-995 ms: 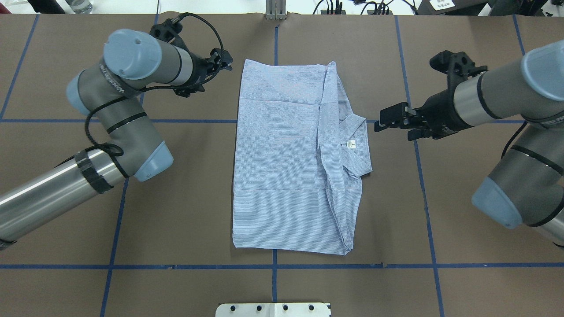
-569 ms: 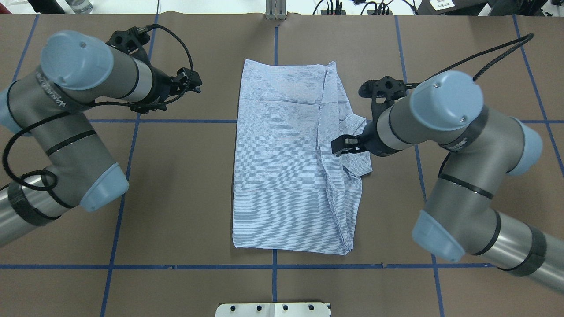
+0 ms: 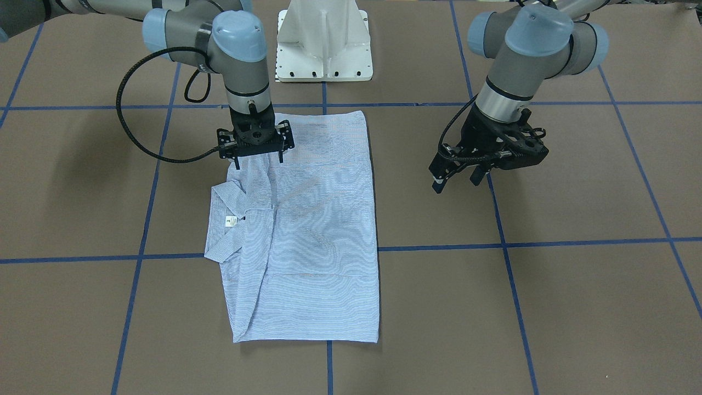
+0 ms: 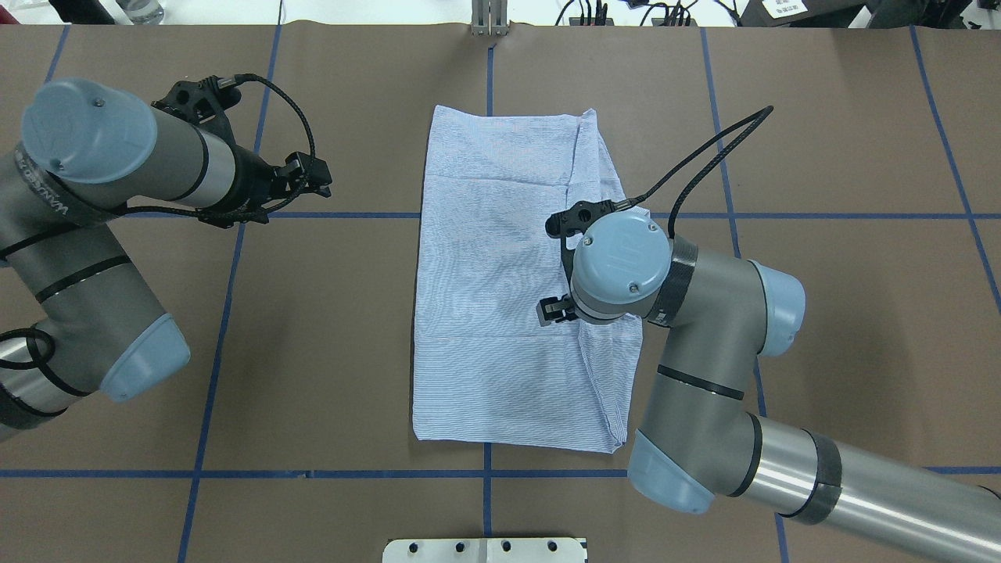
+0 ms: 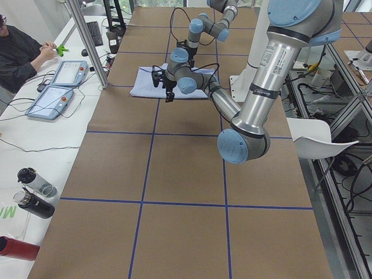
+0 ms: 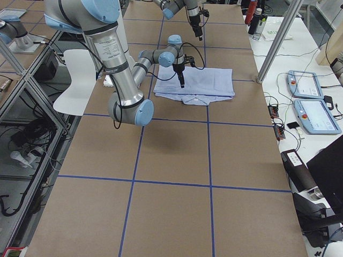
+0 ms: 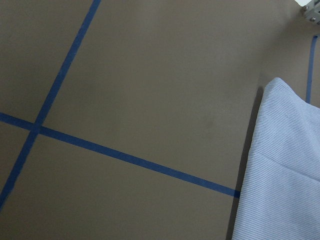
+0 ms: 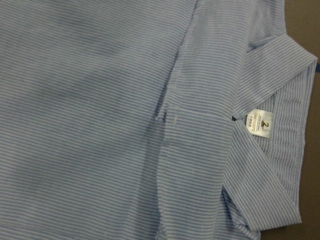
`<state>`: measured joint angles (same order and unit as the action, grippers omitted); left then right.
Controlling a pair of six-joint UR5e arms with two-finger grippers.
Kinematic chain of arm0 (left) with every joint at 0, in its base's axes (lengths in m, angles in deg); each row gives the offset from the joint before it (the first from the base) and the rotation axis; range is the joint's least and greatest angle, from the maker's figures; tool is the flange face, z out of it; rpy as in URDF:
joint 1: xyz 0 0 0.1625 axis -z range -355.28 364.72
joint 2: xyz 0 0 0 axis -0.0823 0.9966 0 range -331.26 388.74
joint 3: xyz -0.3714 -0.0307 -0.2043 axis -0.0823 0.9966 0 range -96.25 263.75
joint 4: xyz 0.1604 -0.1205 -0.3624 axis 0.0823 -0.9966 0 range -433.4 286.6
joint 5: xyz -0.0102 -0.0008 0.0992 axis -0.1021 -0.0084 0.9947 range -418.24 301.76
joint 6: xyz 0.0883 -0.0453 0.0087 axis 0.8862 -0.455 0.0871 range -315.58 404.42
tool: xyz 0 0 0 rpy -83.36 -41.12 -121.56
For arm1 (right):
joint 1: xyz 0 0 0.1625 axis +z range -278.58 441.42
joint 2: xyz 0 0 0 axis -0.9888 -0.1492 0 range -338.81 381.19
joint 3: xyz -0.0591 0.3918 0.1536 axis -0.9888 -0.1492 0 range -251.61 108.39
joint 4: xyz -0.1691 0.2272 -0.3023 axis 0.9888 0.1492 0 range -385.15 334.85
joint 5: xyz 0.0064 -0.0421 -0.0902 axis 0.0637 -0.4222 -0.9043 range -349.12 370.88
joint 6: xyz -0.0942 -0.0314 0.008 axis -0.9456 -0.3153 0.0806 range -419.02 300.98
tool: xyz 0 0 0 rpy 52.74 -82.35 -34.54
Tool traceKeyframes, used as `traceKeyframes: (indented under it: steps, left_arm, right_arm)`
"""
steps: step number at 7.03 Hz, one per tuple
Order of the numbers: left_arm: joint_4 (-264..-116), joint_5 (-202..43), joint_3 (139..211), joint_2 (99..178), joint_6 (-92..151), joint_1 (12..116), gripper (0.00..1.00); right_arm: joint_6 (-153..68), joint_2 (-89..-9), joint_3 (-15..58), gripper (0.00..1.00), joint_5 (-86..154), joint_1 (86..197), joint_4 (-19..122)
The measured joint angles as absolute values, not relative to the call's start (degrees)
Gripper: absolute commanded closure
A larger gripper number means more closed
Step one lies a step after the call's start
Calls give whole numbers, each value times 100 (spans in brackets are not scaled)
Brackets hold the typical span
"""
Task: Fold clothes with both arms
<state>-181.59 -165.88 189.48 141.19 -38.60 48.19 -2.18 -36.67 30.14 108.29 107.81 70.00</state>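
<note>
Hovering over the shirt (image 3: 312, 236), the right gripper (image 3: 259, 163) points straight down with its jaws spread wide and holding nothing, just on the robot's side of the collar (image 3: 224, 227); whether the tips touch the cloth I cannot tell. The left gripper (image 3: 457, 180) hangs over bare desk (image 3: 548, 307), well away from the collar and beyond the shirt's opposite long edge, with its jaws also apart and empty. The shirt lies flat mid-desk, its hem folded up toward the collar to make a long rectangle, and the collar sticks out past one long edge.

As I read it, the crosswise fold is done and the step in hand is choosing grips for the lengthwise fold. That next move calls for the right jaws to drop and pinch the doubled layers beside the collar, while the left comes in to the edge opposite the collar, so both can lift together.

The cloth looks thin and soft, finely striped blue and white and lightly creased. Only the collar seems stiffer, with a small white label (image 8: 259, 121) inside it. The desk is matte brown, crossed by blue tape lines (image 3: 548, 242)
</note>
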Motion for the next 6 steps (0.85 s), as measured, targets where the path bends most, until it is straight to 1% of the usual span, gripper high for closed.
traceKeyframes:
  steps: [6]
  left_arm:
    - [-18185,-16590,18939,14148,-3878,4788,0]
  right_arm:
    - [-418,-3627,2480,0,10835,10636,7252]
